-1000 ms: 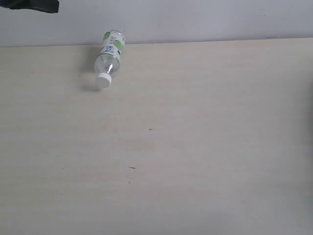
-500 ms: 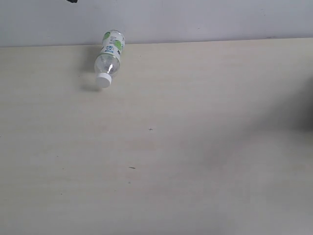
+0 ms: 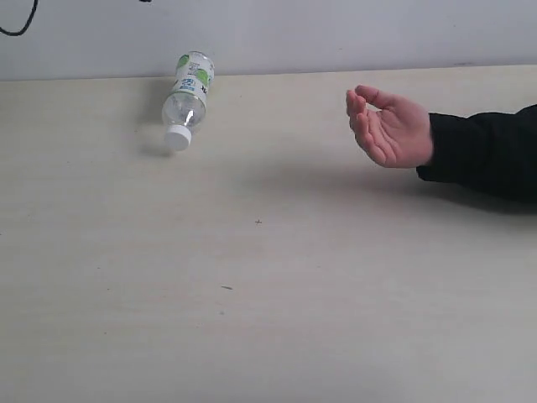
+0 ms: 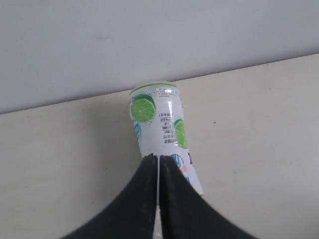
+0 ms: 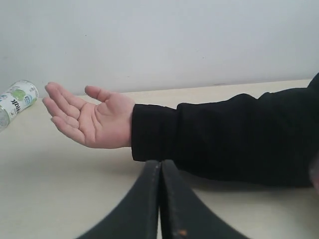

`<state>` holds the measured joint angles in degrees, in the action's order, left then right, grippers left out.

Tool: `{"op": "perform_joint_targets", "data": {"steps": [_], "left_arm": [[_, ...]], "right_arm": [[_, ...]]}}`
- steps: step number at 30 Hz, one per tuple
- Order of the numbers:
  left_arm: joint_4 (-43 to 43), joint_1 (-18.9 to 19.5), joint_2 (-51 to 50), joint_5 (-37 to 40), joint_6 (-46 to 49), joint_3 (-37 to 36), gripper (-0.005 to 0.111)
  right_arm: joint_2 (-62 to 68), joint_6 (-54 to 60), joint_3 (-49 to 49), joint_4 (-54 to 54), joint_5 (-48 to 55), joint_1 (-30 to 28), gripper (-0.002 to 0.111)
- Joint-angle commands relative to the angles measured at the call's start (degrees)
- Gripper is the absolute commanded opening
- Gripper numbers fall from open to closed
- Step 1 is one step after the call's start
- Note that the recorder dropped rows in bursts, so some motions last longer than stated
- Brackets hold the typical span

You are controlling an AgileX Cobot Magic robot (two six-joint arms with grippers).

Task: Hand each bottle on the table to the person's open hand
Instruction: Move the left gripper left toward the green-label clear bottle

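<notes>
A pale wood-grain bench (image 3: pixel 268 336) fills the scene. Its near half carries only two tiny dark specks (image 3: pixel 258 222).

Two black robot hands show, each only in its own wrist camera. The left hand (image 4: pixel 158 167) has its two fingers pressed together, closed on nothing, with the bottle lying just beyond the tips. The right hand (image 5: pixel 159 167) is likewise closed and empty, pointing towards the person's forearm.

Farther back on the right, one person's open hand (image 3: pixel 390 128) is held out just above the bench, palm up, fingers slightly curled and pointing left. A black sleeve (image 3: pixel 487 151) covers the wrist and arm.

Farthest, at the far left, lies one clear bottle (image 3: pixel 186 99) on its side. Its white cap points towards the near side, and its green lime-printed label end sits at the bench's far edge, by the plain grey wall (image 3: pixel 336 34). The bottle and the person's hand are well apart.
</notes>
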<state>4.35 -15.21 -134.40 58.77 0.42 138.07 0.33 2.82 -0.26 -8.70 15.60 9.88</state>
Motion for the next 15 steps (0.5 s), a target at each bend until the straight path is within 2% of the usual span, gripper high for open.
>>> {"op": "perform_joint_targets", "data": {"steps": [1, 6, 7, 8, 11, 15], "left_arm": [[3.6, -0.2, -1.7, -1.2, -1.8, 0.6, 0.023], [6.3, -0.9, -4.3, -2.2, -2.2, 0.6, 0.077], [6.3, -1.2, -4.9, -2.8, -2.2, 0.6, 0.082], [6.3, -1.6, -5.4, -3.4, -2.5, 0.6, 0.084], [5.3, -2.7, -7.0, -5.4, -3.3, 0.6, 0.079], [0.4, -3.8, -8.7, -7.9, -7.3, 0.6, 0.078]], "right_arm": [[-0.3, -0.1, 0.3, 0.1, -0.3, -0.3, 0.000], [-0.3, -0.1, 0.3, 0.1, -0.3, -0.3, 0.000], [-0.3, -0.1, 0.3, 0.1, -0.3, -0.3, 0.000], [-0.3, -0.1, 0.3, 0.1, -0.3, -0.3, 0.000], [-0.3, -0.1, 0.3, 0.1, -0.3, -0.3, 0.000], [-0.3, -0.1, 0.3, 0.1, -0.3, -0.3, 0.000]]}}
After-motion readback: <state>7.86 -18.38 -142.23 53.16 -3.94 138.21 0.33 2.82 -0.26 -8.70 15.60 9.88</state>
